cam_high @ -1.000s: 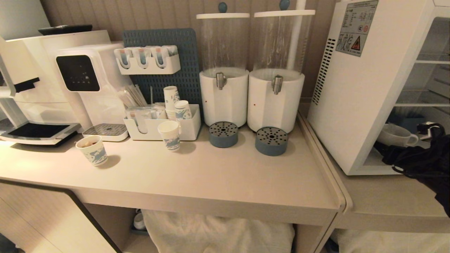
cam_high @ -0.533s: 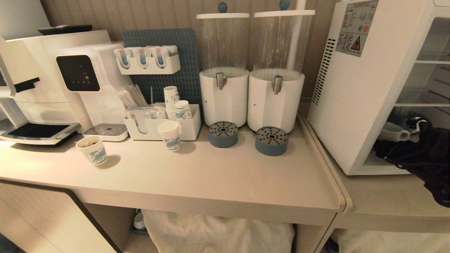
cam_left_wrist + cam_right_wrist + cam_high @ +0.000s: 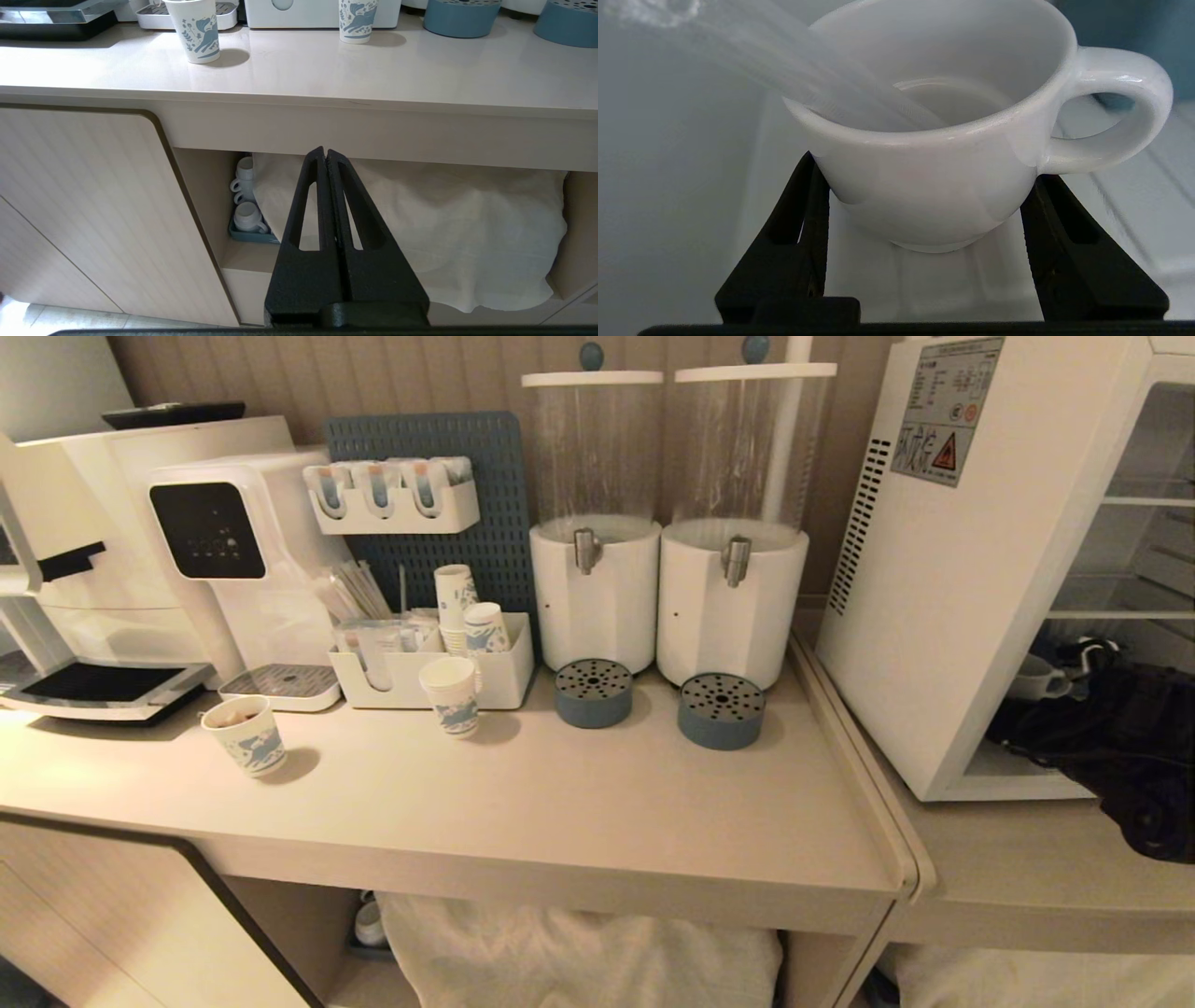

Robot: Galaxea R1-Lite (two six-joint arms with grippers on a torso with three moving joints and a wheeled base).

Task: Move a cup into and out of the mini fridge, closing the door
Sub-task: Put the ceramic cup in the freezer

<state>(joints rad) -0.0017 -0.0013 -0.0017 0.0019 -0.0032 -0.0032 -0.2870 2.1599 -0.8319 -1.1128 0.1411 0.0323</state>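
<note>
Cup point(image 3: 934, 154) sits deeper in the mini fridge point(image 3: 971, 579) than 1 second ago, at 3 o'clock; your right gripper point(image 3: 924, 210) clamps its body, so release comes next.

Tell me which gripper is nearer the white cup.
Right. The right gripper has its fingers on both sides of the cup inside the fridge; the left gripper hangs below the counter.

You are looking at a self-serve drinks corner, the kind found in an office pantry or hotel lounge. On the pale counter point(image 3: 560, 803), a coffee machine point(image 3: 112, 551) stands at nine o'clock, two drink dispensers point(image 3: 653, 523) at twelve, a mini fridge point(image 3: 971, 569) at three. Printed paper cups point(image 3: 462, 607) and a sachet rack point(image 3: 392, 495) sit between; spare mugs point(image 3: 245, 205) wait below.
</note>
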